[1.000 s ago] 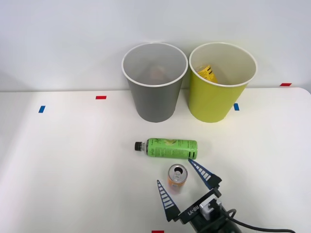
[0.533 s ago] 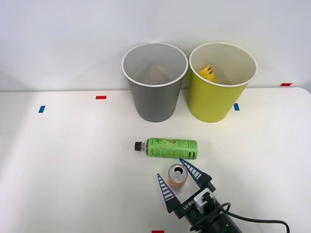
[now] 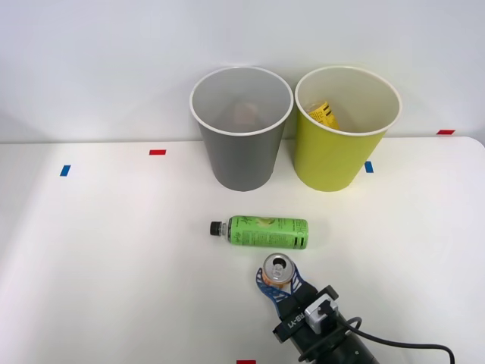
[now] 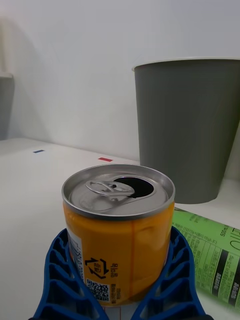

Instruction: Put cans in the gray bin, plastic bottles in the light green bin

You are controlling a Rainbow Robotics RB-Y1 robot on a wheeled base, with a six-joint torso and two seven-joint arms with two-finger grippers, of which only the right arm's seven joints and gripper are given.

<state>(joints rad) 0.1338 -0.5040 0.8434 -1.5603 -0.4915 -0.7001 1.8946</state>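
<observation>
The right hand [image 3: 277, 286] is clenched around the upright can [image 3: 276, 271] on the worktop [image 3: 114, 250], just in front of the lying bottle [image 3: 261, 232], near the gray bin [image 3: 241, 129].

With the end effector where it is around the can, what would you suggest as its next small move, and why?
Probably lift straight up. The right end effector has its blue fingers pressed against both sides of the upright orange can, which stands on the table. Rising first should clear the green bottle lying between it and the gray bin.
</observation>
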